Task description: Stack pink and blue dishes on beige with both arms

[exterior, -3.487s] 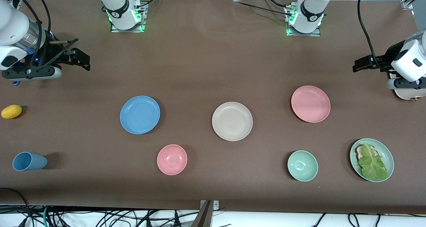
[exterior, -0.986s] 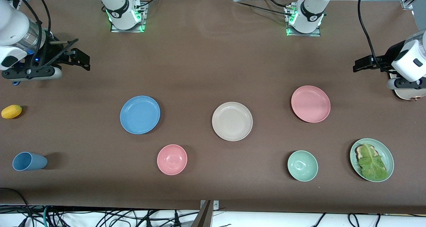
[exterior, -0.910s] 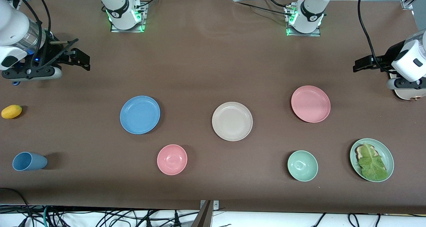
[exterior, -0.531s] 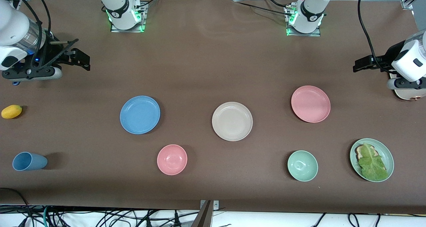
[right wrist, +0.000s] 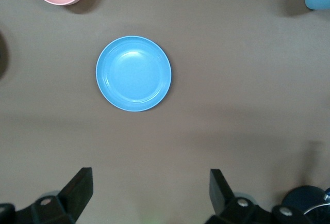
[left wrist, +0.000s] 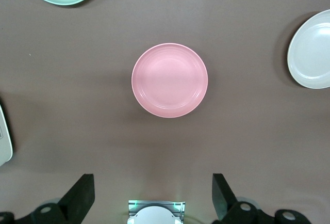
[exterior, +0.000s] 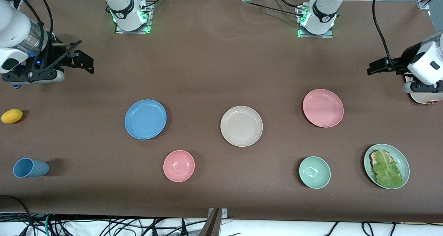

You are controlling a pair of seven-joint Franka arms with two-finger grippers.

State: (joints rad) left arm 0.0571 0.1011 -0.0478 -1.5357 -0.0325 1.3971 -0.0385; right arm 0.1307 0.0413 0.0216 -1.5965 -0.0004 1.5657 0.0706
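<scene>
Three equal plates lie in a row across the middle of the table: the blue dish (exterior: 145, 119) toward the right arm's end, the beige plate (exterior: 241, 126) in the centre, and the pink dish (exterior: 323, 108) toward the left arm's end. My right gripper (exterior: 86, 61) hangs open and empty high over the table at its own end; its wrist view looks down on the blue dish (right wrist: 133, 73) between spread fingers (right wrist: 77, 190). My left gripper (exterior: 374, 66) hangs open and empty at its end, with the pink dish (left wrist: 169, 79) and beige plate (left wrist: 312, 56) below.
Nearer the front camera stand a pink bowl (exterior: 179, 165), a green bowl (exterior: 314, 172) and a green plate with toast and lettuce (exterior: 386, 166). A blue cup (exterior: 30, 168) lies on its side and a yellow fruit (exterior: 12, 116) sits at the right arm's end. A cream toaster (exterior: 425, 97) is under the left arm.
</scene>
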